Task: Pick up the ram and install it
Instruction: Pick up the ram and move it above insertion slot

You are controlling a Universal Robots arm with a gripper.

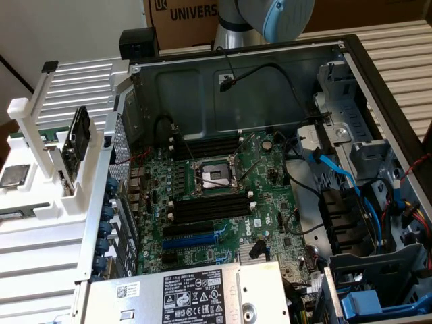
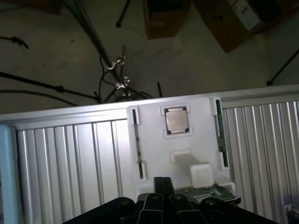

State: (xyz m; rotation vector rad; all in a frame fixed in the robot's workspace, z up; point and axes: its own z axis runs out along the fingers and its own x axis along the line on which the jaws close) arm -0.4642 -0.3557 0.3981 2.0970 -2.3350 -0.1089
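While fingers [image 2: 162,187] are shut, ram [image 2: 218,135] sits in wht holder [image 2: 152,144].

Bright exterior view, dim, shadowed wrist view

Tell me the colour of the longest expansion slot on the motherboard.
Blue. The expansion slot shows best in the exterior view.

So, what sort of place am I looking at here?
Probably a robotics lab or workshop: an open computer case with its motherboard bared, a robot arm close by, and a white parts fixture beside the case.
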